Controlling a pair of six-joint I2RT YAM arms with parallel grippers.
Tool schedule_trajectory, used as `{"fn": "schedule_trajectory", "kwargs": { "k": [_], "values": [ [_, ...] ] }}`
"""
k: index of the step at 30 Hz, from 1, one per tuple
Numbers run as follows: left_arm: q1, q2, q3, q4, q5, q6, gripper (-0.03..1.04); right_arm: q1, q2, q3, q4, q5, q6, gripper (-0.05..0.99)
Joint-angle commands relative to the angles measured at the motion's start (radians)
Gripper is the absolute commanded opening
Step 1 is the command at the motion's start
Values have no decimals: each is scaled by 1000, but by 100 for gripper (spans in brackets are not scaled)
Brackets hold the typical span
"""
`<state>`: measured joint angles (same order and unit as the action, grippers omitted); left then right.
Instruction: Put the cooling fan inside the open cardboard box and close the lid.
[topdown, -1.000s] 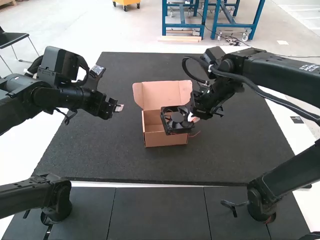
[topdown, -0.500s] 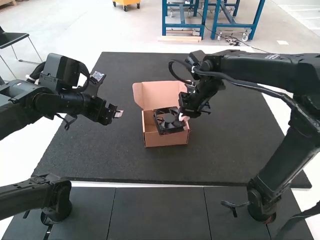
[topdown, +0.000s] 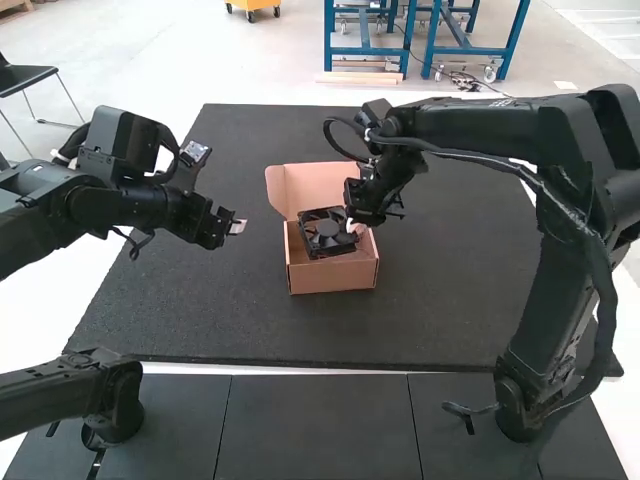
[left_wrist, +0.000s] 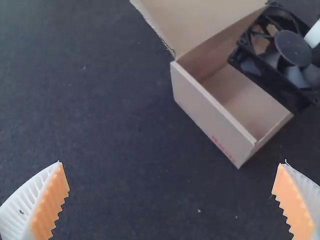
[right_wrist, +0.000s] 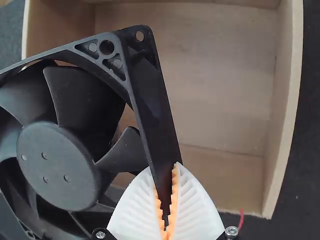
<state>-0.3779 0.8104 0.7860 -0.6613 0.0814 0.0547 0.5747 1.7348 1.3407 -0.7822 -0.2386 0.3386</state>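
Your left gripper (topdown: 226, 222) hangs spread at nine o'clock of the brown cardboard box (topdown: 330, 272). Your right gripper (topdown: 358, 216) pinches the black square plastic cooling fan (topdown: 324, 232), tilted over the opening; level it, then lower it.

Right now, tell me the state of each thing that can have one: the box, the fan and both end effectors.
Brown cardboard box: open, lid flap standing up at the back.
Black square cooling fan: tilted over the box opening, held by its frame edge, not lying flat inside.
Right end effector: shut on the fan's frame.
Left end effector: open, holding nothing, apart from the box.
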Motion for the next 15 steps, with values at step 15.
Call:
{"fn": "schedule_trajectory", "kwargs": {
  "k": [15],
  "values": [
    [8, -20, 6, 17, 4, -15, 96, -16, 49, 63, 18, -10, 100, -2]
  ]
}}
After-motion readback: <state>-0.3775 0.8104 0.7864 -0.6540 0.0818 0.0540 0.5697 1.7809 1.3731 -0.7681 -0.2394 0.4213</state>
